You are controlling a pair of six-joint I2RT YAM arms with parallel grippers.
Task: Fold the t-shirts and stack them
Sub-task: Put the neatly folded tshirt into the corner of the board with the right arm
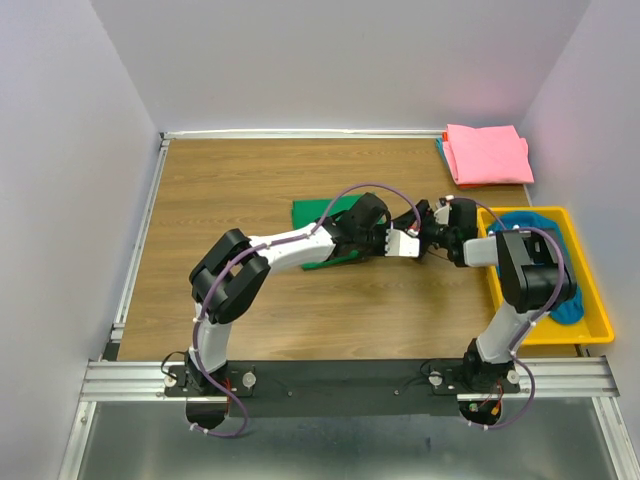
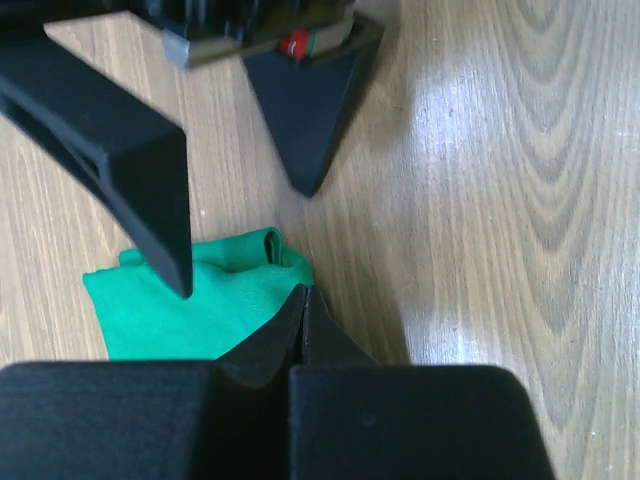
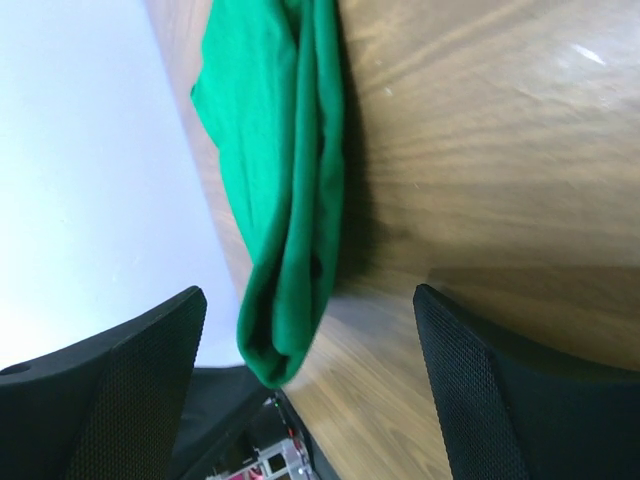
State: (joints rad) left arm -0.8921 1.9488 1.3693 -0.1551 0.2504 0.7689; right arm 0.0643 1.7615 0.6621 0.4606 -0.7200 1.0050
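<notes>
A green t-shirt (image 1: 318, 211), folded into a broad rectangle, lies mid-table, partly under my left arm. Its end shows in the left wrist view (image 2: 200, 305) and in the right wrist view (image 3: 285, 190). My left gripper (image 2: 305, 297) is shut, its tips at the shirt's edge, and no cloth shows between them. My right gripper (image 3: 310, 385) is open and faces the left one, with the shirt's end ahead of it. A folded pink t-shirt (image 1: 487, 153) lies at the back right on a teal one (image 1: 440, 147). A blue t-shirt (image 1: 530, 221) sits in the yellow tray (image 1: 596, 322).
The yellow tray stands along the right edge beside my right arm. White walls close the table on the left, back and right. Both grippers (image 1: 418, 238) meet near the table's middle. Bare wood lies to the left and in front.
</notes>
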